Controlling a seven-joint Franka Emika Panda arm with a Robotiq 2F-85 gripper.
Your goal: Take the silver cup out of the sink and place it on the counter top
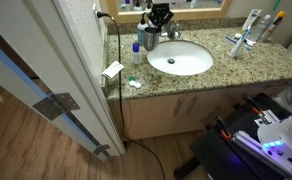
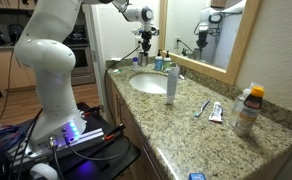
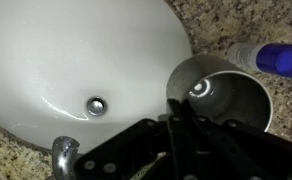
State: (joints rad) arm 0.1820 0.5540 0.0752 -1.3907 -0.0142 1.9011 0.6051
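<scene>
Gripping silver cup (image 3: 226, 100) rim | pincer (image 3: 179, 115) clenched | cup between sink (image 3: 46, 50) and blue-capped bottle (image 3: 281, 58)

silver cup (image 3: 231, 95): near rim hidden behind the pincer (image 3: 181, 128)
pincer: dark blur, grip unreadable
blue-capped bottle (image 3: 276, 58): blurred, cut by the right edge
faucet (image 3: 64, 156): cut by the bottom edge
sink (image 3: 46, 50): cropped left and top

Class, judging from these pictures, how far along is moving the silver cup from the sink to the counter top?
Done: the sink holds only its drain; the silver cup is out, beside the blue-capped bottle. In hand: the gripper is at the cup's rim. Left: whether it rests on the counter top is unclear; release and withdrawal are not yet done.
</scene>
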